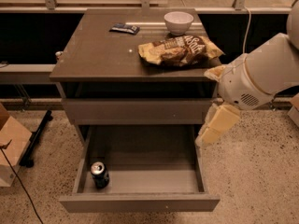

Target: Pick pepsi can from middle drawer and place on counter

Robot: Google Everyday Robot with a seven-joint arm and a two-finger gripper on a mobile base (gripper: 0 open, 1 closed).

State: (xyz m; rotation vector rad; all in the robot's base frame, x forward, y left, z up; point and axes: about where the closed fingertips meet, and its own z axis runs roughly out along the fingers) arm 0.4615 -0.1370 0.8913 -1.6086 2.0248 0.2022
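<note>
1. Gripper (210,132) hangs off the right side of the cabinet, just outside the right wall of the middle drawer (140,202), roughly level with the shut upper drawer front (135,111). It is fully open. Nothing visible in it.
2. Pepsi can (99,174) stands upright in the drawer's front-left corner, just beside the left wall and near the front panel. Nearly the whole drawer width lies between it and the gripper.
3. Drawer is pulled out and the can is exposed from above. My read: step in hand is the reach, grasp not yet made.
4. Doing it well: lift over the right drawer wall, cross above the drawer floor, then descend on the can from the top. The left wall is too close for a sideways approach from that side.
5. Set the closing axis front-to-back so neither side has to squeeze in between can and wall. Grip mid-body, below the silver rim.
6. Risk: a nudge on the way down likely tips the can or shoves it into the corner. Centre over the top first, then drop straight.
7. After the grasp, go straight up before moving back, since the counter (103,50) overhangs the rear of the drawer.
8. Aim for the counter's front-left area, away from the chip bag (180,50), white bowl (178,21) and dark wrapped bar (124,28).
</note>
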